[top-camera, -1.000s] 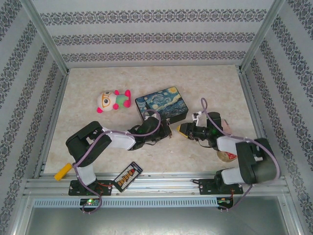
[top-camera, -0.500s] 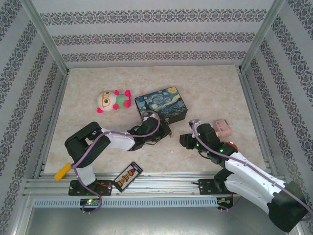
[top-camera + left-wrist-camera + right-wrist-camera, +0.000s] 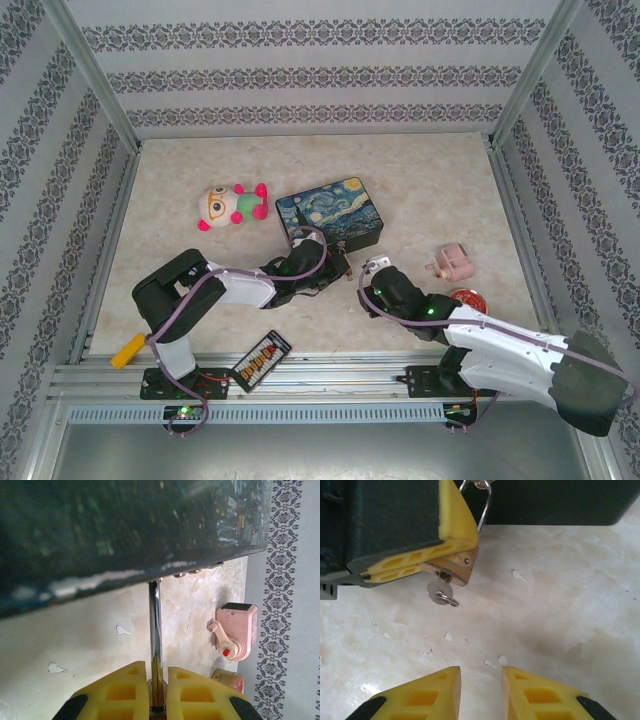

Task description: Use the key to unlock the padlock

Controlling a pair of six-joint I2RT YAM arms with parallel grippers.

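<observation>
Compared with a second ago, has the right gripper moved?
Yes. From above, the right gripper has backed slightly from the painted box toward the table's near edge, uncovering the pink device.

**Padlock at the box's near side, a gripper on either hand**

The box (image 3: pixel 331 213) lies mid-table, with the toy (image 3: pixel 232 204) just left of it. The padlock (image 3: pixel 454 567) hangs at the box's near side, between the fingers of the left gripper (image 3: pixel 157 667). The key (image 3: pixel 440 591) sticks out of the padlock's end away from the box. The right gripper (image 3: pixel 368 275) sits just right of it, apart from the key.
</observation>
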